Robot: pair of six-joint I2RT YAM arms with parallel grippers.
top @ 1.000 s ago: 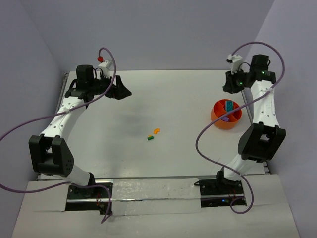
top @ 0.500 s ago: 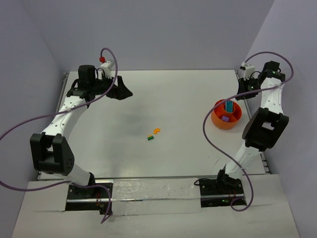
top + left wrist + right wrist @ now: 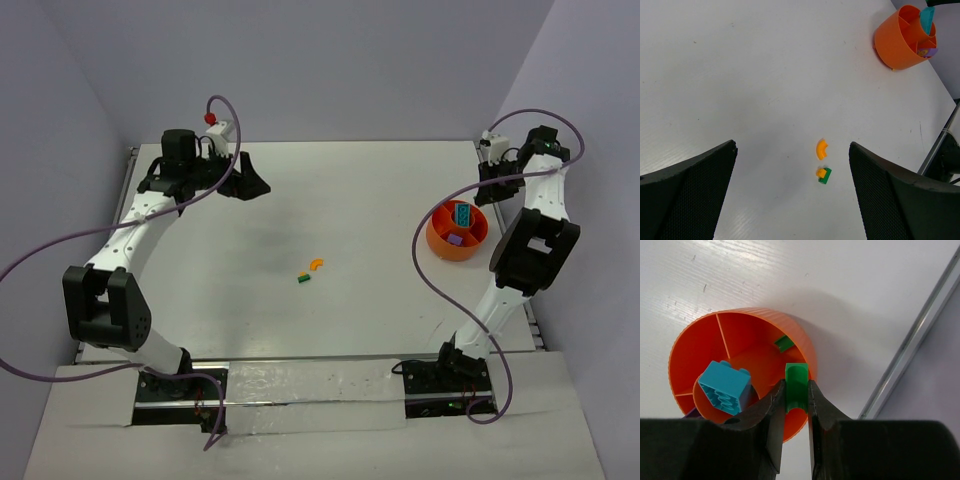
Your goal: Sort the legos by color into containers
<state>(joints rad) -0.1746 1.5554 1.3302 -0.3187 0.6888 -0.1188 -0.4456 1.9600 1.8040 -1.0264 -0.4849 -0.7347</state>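
Note:
The orange divided bowl (image 3: 457,245) (image 3: 895,45) (image 3: 695,340) stands at the right of the table. A teal lego (image 3: 725,387) (image 3: 463,213), a purple one (image 3: 455,239) and a small green one (image 3: 784,343) lie inside it. My right gripper (image 3: 796,392) (image 3: 493,178) hangs over the bowl's far-right rim, shut on a green lego (image 3: 796,372). A curved orange lego (image 3: 316,265) (image 3: 822,148) and a green lego with an orange piece on it (image 3: 304,279) (image 3: 824,174) lie mid-table. My left gripper (image 3: 792,147) (image 3: 250,185) is open at the far left, high above them.
A metal rail (image 3: 912,340) runs along the table's right edge just beyond the bowl. Purple cables (image 3: 430,280) loop from both arms. Grey walls close in the back and sides.
The right arm has lowered its gripper towards the bowl's far-right rim, still holding the green lego. The left arm has barely moved.

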